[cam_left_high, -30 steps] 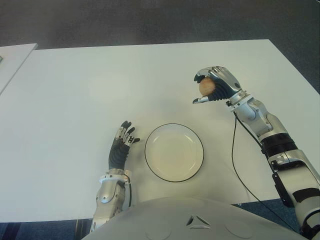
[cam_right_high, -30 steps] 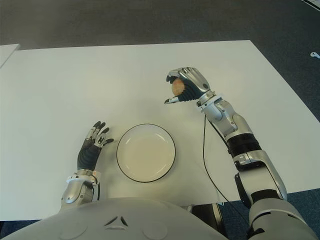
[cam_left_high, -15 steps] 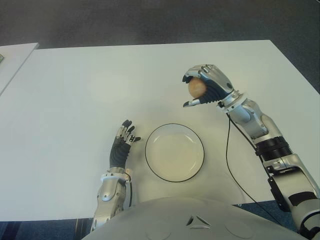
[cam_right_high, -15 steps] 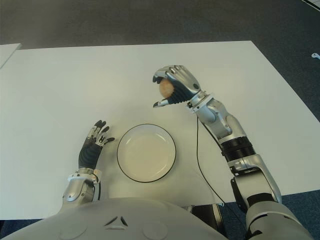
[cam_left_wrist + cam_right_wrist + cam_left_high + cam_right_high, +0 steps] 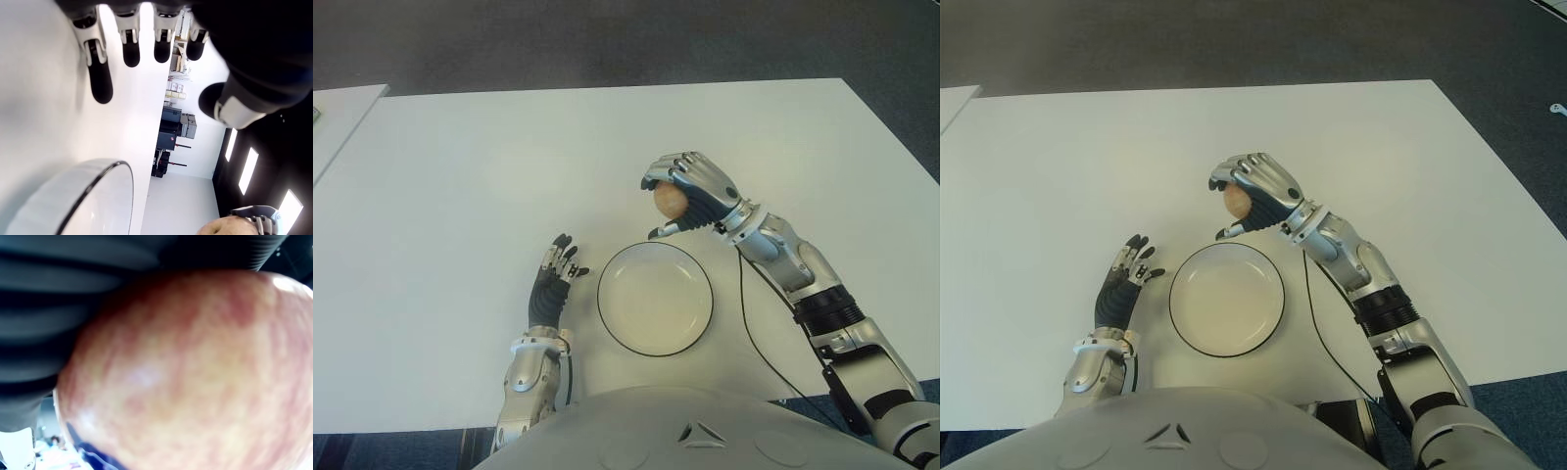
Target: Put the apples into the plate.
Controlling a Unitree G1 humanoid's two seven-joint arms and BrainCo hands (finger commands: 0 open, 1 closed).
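Note:
My right hand (image 5: 683,193) holds a reddish-yellow apple (image 5: 668,200) above the table, just beyond the far rim of the plate (image 5: 655,298). The fingers curl over the apple (image 5: 195,372), which fills the right wrist view. The plate is white with a thin dark rim and nothing lies in it. My left hand (image 5: 553,279) shows just left of the plate, fingers (image 5: 99,73) spread and holding nothing. The plate's rim (image 5: 105,169) shows near them in the left wrist view.
The white table (image 5: 460,176) spreads wide on all sides. A black cable (image 5: 749,318) runs along my right forearm, hanging right of the plate. A second pale table edge (image 5: 337,117) shows at the far left, dark floor beyond.
My right hand has carried the apple left and toward me, from the right side of the table to just above the plate's far rim. The left hand has stayed put.

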